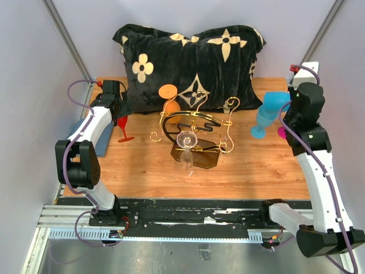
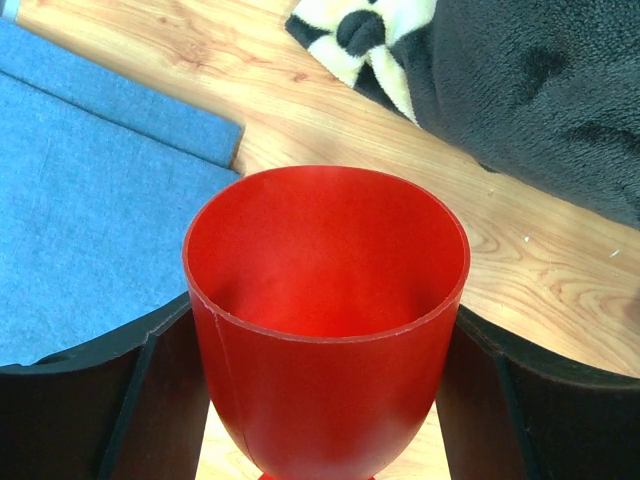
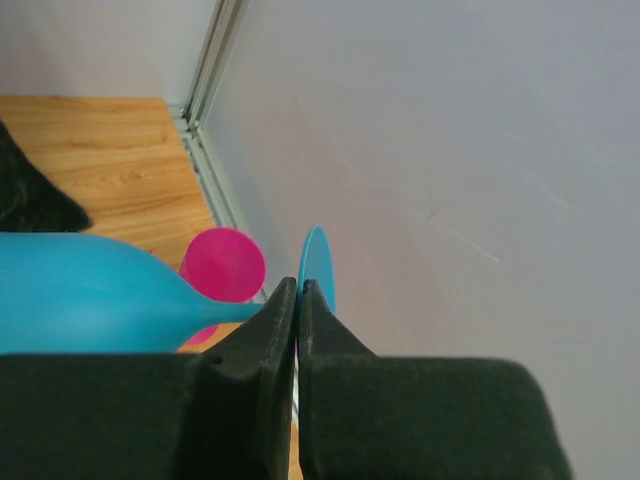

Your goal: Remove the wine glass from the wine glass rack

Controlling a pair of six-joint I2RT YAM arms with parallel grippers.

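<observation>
The gold wire wine glass rack with black rails stands on its dark brown base at mid table. An orange wine glass hangs at its back left and a clear wine glass at its front. My left gripper is far left of the rack, its fingers on both sides of the bowl of a red wine glass, whose foot is at the tabletop. My right gripper is far right, shut on the foot of a tilted blue wine glass, also seen in the right wrist view.
A black pillow with cream flowers lies behind the rack. A blue pad lies at the left table edge. A pink wine glass stands by the right wall, below the blue one. Grey walls close in both sides.
</observation>
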